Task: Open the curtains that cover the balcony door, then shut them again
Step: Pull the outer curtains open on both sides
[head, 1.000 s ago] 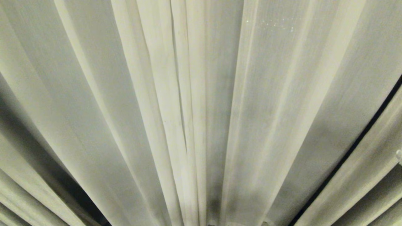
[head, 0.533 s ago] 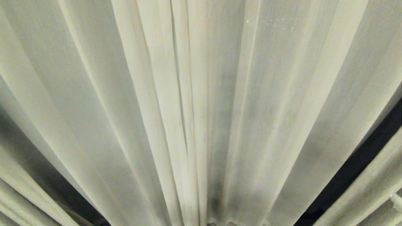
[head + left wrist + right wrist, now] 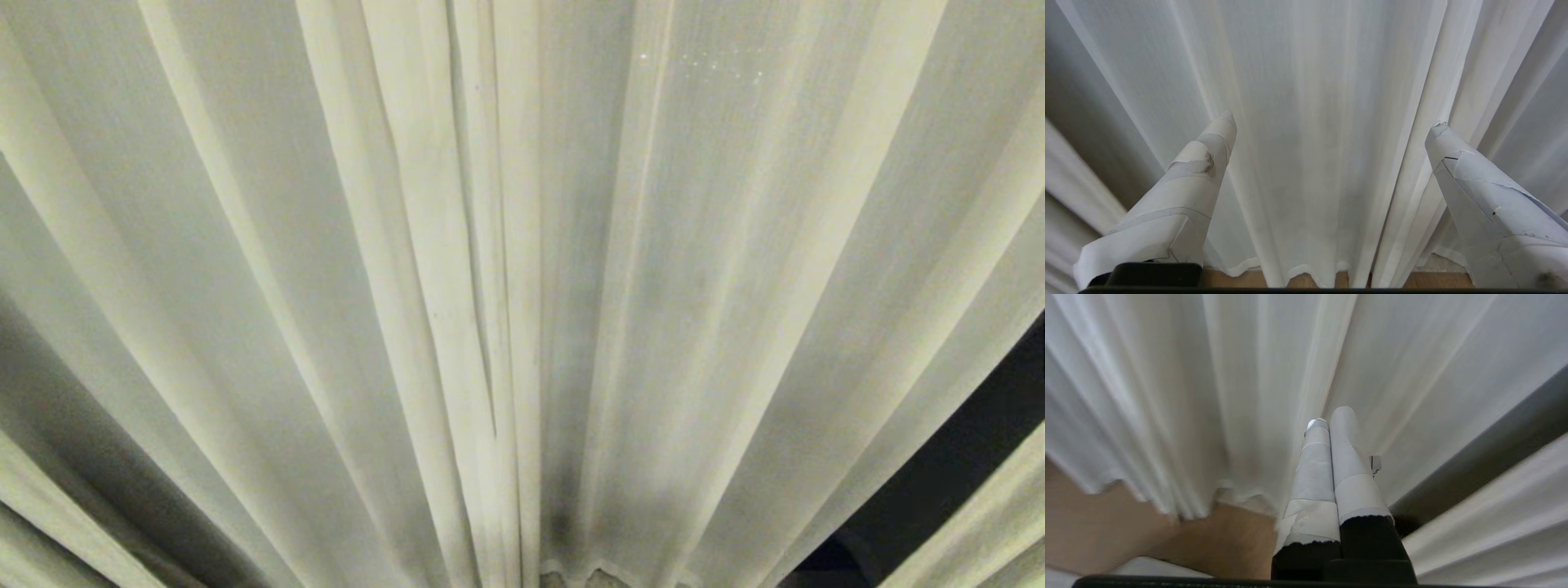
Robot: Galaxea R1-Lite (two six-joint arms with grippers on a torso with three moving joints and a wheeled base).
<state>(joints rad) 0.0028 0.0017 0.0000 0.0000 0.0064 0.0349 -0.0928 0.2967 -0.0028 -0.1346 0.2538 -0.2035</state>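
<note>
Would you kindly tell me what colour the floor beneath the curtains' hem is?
Light brown, wood-toned floor, seen best in the right wrist view below the curtains.

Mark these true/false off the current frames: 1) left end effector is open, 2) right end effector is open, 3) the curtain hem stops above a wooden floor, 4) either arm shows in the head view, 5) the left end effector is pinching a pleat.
1) True. The left end effector, with white-taped fingers, stands wide open before the cream-white pleated fabric curtains.
2) False. The right end effector has its taped fingers pressed together.
3) True. The hem hangs just above the brown wooden floor.
4) False. The head view shows only curtains and a dark gap at lower right.
5) False. Nothing lies between its fingers.
</note>
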